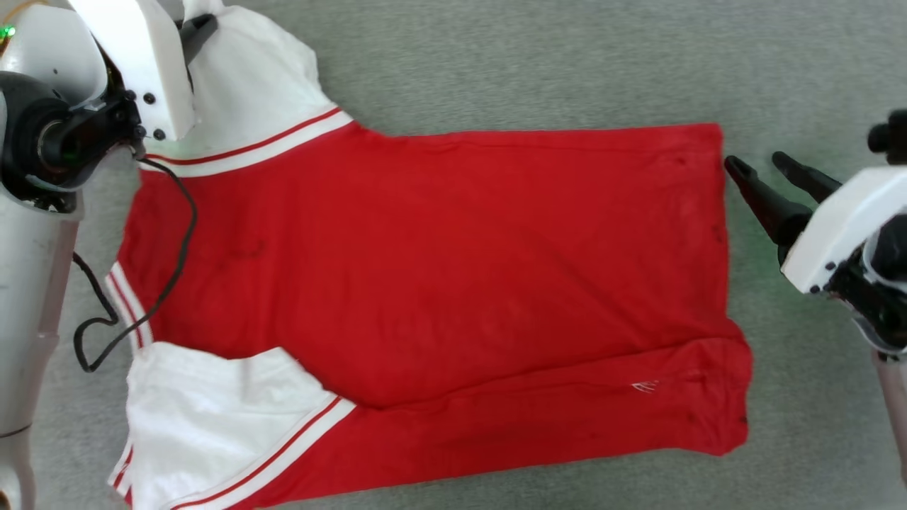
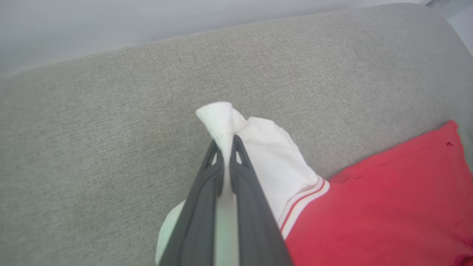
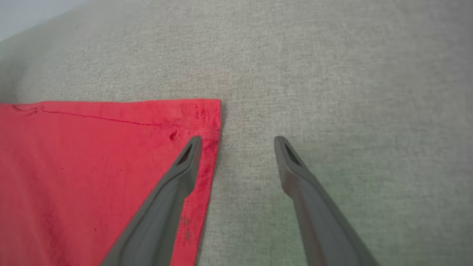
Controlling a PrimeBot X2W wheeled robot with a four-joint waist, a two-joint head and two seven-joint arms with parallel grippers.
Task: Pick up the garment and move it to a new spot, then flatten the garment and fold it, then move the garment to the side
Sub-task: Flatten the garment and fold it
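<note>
Item: jersey [image 1: 439, 269], spread flat on grey fabric surface [image 1: 567, 64]; far edge gripped at one end only.
Long axis runs across my head view, sleeves to my left, hem to my right; left fingers [image 2: 226, 142] pressed together, pinching the far white sleeve [image 2: 273, 159] at its tip; right fingers [image 3: 238, 142] spread, holding nothing, straddling the hem's far corner [image 3: 208, 111], one over red cloth, one over bare surface; I judge the right arm closes there next.
</note>
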